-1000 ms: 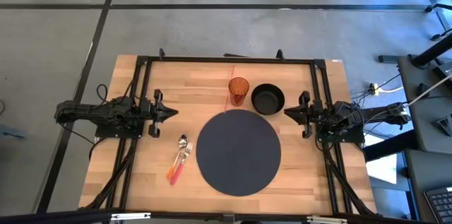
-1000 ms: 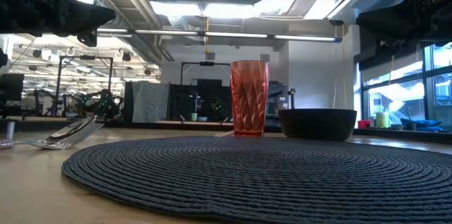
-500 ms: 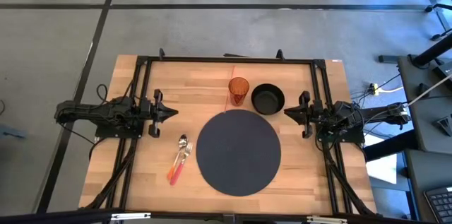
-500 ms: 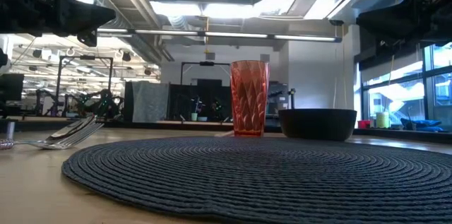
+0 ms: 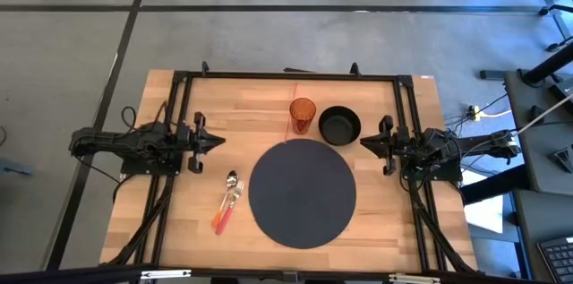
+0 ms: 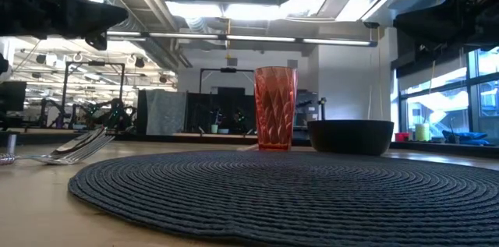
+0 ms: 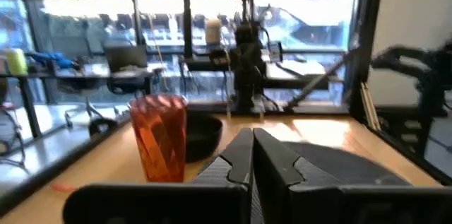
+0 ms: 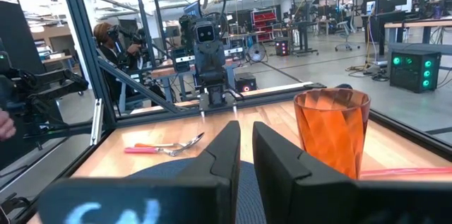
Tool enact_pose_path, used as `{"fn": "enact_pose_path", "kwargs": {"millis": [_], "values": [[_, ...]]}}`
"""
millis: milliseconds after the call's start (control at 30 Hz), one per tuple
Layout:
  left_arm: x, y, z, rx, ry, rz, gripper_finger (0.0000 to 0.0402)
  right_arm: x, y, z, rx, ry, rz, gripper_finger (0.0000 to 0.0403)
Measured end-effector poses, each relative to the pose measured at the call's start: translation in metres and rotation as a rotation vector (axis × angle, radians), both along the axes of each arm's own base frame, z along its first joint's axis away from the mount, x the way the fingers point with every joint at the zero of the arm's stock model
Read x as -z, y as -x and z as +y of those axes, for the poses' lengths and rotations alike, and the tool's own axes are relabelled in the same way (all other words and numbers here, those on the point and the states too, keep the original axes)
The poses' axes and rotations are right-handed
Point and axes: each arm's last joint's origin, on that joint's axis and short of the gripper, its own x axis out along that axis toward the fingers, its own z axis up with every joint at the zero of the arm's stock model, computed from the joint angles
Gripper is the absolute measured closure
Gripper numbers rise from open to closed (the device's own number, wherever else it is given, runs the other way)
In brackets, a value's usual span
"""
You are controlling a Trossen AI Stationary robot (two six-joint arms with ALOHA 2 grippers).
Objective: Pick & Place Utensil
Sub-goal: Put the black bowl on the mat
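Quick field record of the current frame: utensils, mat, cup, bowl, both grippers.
utensils: spoon and fork lie together on the table, left of the placemat, untouched
placemat: dark round placemat, bare
cup: orange cup upright behind the placemat
bowl: black bowl right of the cup
left gripper: left gripper shut, empty, at left side
right gripper: right gripper narrowly apart, empty, at right side

Low view cuts off both arms at the top corners and the placemat (image 6: 296, 192) at the bottom. Can tell the utensils (image 5: 227, 203) apart overhead, they're side by side though tiny.
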Motion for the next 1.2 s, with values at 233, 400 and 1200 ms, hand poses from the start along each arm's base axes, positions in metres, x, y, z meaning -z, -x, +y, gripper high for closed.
{"fn": "enact_pose_path", "kwargs": {"millis": [233, 400, 1200], "values": [[-0.01, 0.003, 0.006, -0.269, -0.226, -0.043, 0.0398, 0.0, 0.0, 0.0, 0.0, -0.001, -0.002, 0.0361], [-0.01, 0.004, 0.011, -0.38, -0.152, -0.05, 0.0398, -0.001, 0.0, 0.0, 0.001, -0.001, -0.015, 0.0361], [-0.009, 0.003, 0.015, -0.294, 0.088, -0.04, 0.0398, -0.001, 0.0, 0.0, -0.001, -0.005, -0.009, 0.0361]]}}
